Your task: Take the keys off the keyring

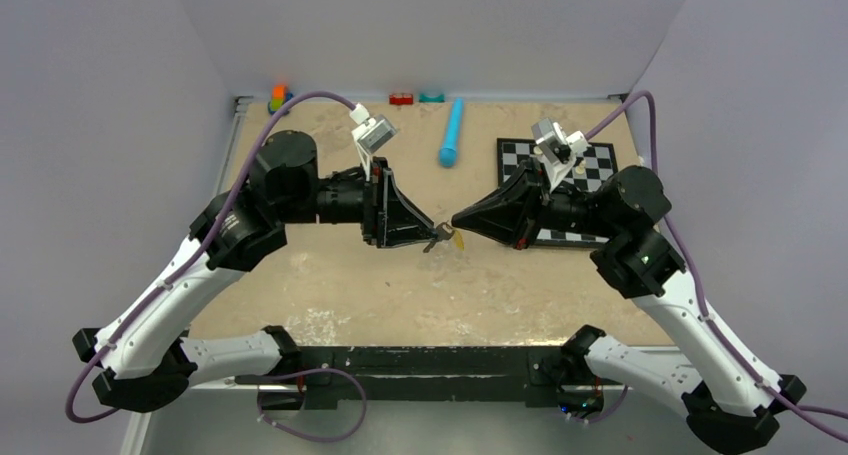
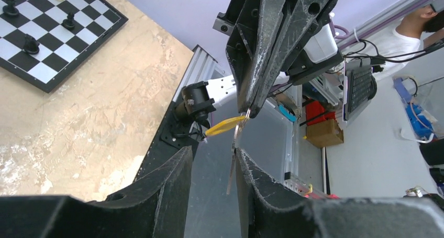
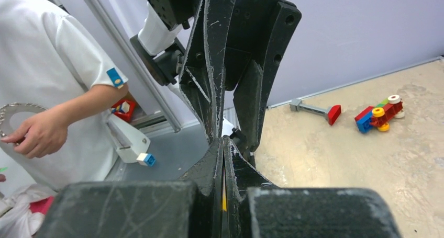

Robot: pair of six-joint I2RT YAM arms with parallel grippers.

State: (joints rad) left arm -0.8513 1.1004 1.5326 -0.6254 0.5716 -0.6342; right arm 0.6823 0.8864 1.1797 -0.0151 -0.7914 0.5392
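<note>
Top view: L and R arms are meeting nose to nose over the middle of the tabletop (image 1: 350,295). The left pincer (image 1: 428,233) is pointing to 3 o'clock, the right pincer (image 1: 456,218) to 9. The keys (image 1: 442,240) are dangling betw. the two tips, off the surface: grey key (image 1: 431,244) at 7 o'clock of the meeting point, gold key (image 1: 458,241) at 5. A chessboard (image 1: 600,165) is lying at 2 o'clock, a blue tube (image 1: 452,133) at 12.

Left wrist view: the right pincer is reaching in from 12 with its jaws pressed together, apparently on the keyring (image 2: 245,114). It's too small to tell ring from key head. The gold key is sticking out toward 9. The grey key is hanging straight down to 6, into the gap of the left pincer. That pincer's jaws are standing part-spread around it. The blade is lying right beside the 3 o'clock jaw, not clamped.

Right wrist view: its own jaws are sitting shut, w/ a yellow sliver showing in the slit. The left pincer is facing them at 12. Toy bricks (image 3: 379,112) are lying at 3, and a person (image 3: 57,65) is standing at 9.

Handling, prob.: the keys are light, stiff, thin and slick, and swinging freely on the ring. Best to be gripping the grey key flat across its faces, close to the head, so it isn't pivoting or slipping. The ring likely needs the key worked round its coil, not a straight pull.
</note>
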